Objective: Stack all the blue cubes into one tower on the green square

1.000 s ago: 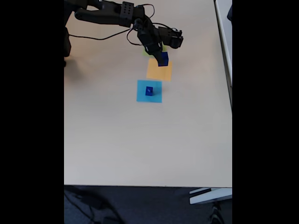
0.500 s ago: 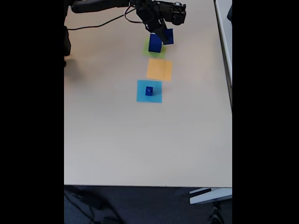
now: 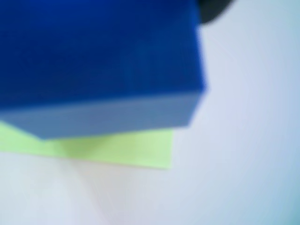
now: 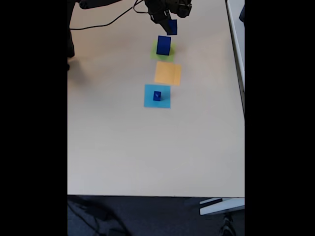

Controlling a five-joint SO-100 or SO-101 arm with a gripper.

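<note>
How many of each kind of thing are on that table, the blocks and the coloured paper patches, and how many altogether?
Dark-blue cubes: 3, one on the green square, one in the gripper, one small one on the light-blue square.
Coloured squares: 3, green, orange, light-blue.
Total: 6.

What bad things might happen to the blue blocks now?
1. The gripper seems to hold a blue cube away from the big cube on the green square. If dropped off-centre, it might tumble off.
2. Coming down, it might bump the big cube off the square.
3. The tiny cube on the light-blue square may be tricky to grab.
</note>
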